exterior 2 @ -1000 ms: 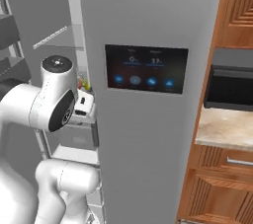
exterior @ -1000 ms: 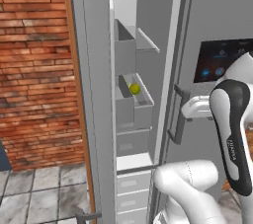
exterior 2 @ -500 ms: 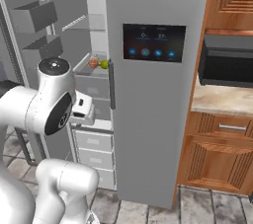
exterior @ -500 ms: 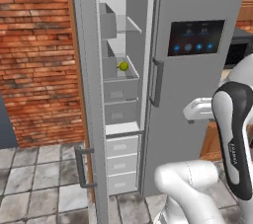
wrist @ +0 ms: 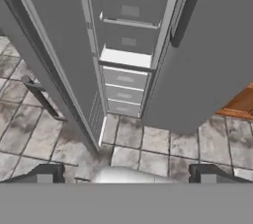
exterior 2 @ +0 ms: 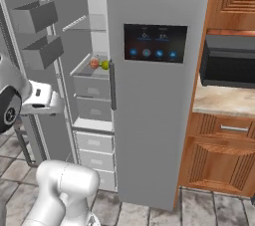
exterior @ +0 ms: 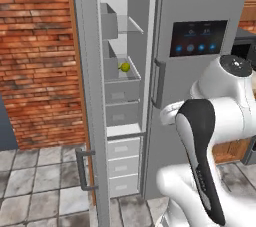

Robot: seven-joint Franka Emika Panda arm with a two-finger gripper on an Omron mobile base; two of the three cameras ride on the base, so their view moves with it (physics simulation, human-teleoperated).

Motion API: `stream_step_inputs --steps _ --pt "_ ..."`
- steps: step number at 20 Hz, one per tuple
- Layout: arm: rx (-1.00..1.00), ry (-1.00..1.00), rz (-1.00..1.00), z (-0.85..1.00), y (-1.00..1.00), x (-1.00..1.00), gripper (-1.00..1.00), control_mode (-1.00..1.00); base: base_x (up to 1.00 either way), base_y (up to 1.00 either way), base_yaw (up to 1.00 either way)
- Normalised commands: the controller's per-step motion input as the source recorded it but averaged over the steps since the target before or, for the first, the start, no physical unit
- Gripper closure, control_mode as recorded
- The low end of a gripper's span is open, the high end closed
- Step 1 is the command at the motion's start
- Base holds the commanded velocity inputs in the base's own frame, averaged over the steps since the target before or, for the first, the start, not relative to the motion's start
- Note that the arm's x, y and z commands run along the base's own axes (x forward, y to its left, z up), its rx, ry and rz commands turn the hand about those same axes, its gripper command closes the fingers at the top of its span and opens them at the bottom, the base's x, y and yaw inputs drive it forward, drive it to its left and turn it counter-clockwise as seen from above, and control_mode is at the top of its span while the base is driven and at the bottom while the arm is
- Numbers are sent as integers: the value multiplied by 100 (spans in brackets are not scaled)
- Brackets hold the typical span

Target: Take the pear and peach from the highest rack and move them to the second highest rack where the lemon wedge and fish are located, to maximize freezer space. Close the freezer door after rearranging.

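Upper centre of the right base view, the freezer (exterior 2: 149, 95) stands with its door (exterior 2: 30, 70) swung open to the left. On a clear, glass-like rack (exterior 2: 89, 70) just left of the closed door's handle sit two small fruits touching side by side: a reddish one, likely the peach (exterior 2: 93, 63), and a yellow-green one, likely the pear (exterior 2: 104, 64). Left base view gives one yellow-green fruit (exterior: 124, 66) on that same rack, upper centre; the reddish one is not clear there. A higher shelf (exterior 2: 82, 21) sits above it, so this rack is the second highest.

Gripper (wrist: 126, 178) sits at bottom of the hand view, fingertips (wrist: 44, 174) spread wide apart, nothing between them. It looks down at floor tiles (wrist: 158, 144) and the lower freezer drawers (wrist: 123, 92). Hand body shows at left edge of the right base view, mid height.

Key relation: fruit lies well above and ahead of the gripper; in the hand view the rack is at the very top edge, cut off, a speck of yellow just visible. Judgement: the fruits already sit on the second rack; hand needs to go round to the open door next and close it. Fruits are roundish, no clear long axis at this size.

Hidden or unclear: lemon wedge and fish cannot be made out. Door bins (exterior 2: 35, 16) at upper left look empty, though their insides are partly hidden.
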Motion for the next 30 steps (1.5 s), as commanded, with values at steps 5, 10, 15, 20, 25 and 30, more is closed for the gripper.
stream_step_inputs --steps 5,10,15,20,25,30 --pt "-29 -16 -11 41 100 -8 -100 -100 0 0 0" --pt "-21 -16 -10 14 100 -19 -100 -100 0 0 0" --pt "-17 -17 -7 1 98 -5 -100 -100 0 0 0" --pt "-12 -11 -4 0 87 44 -100 -100 0 0 0" --pt "-13 -8 0 0 71 89 -100 -100 0 0 0" --pt "-16 -7 -2 0 59 100 -100 -100 0 0 0"
